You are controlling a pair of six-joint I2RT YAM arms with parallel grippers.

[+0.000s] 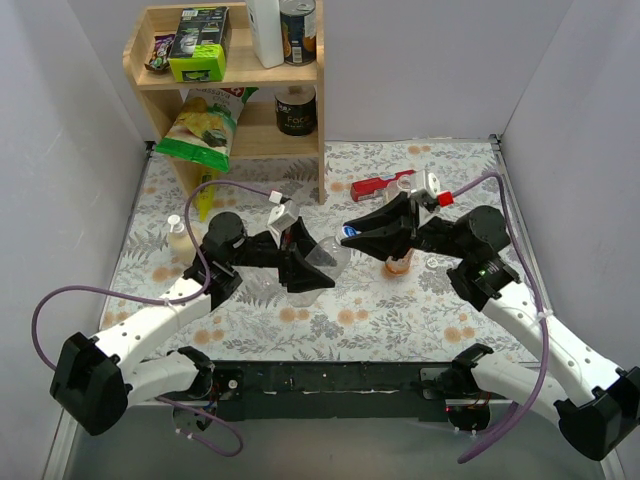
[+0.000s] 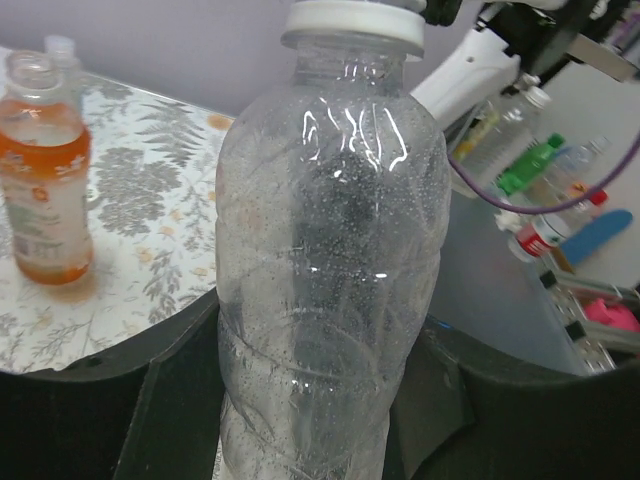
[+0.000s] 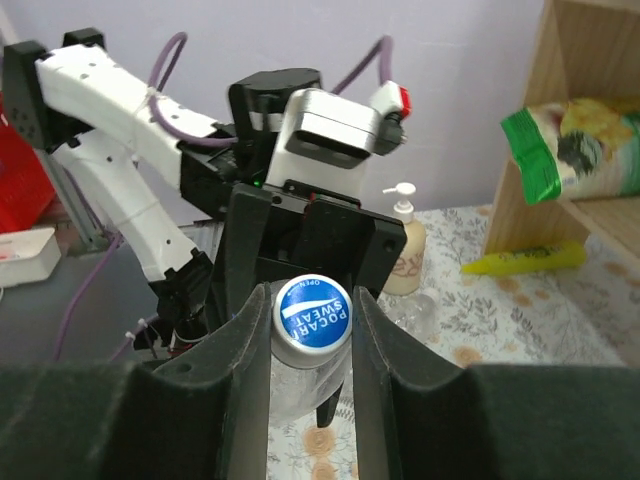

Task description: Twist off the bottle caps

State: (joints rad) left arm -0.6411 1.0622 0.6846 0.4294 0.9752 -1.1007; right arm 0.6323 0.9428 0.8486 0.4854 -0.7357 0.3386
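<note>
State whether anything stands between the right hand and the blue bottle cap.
Nothing visible does. The right hand is closed on the blue cap from both sides, while the left hand grips the clear bottle beneath it.

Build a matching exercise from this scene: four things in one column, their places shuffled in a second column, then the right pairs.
Things
1. clear bottle
2. blue-topped cap
3. orange-drink bottle
4. chips bag

Places
A. on the wooden shelf
B. clamped in the right hand
C. standing free on the table
D. held around its body by the left hand

Pairs: 1-D, 2-B, 3-C, 4-A
</note>
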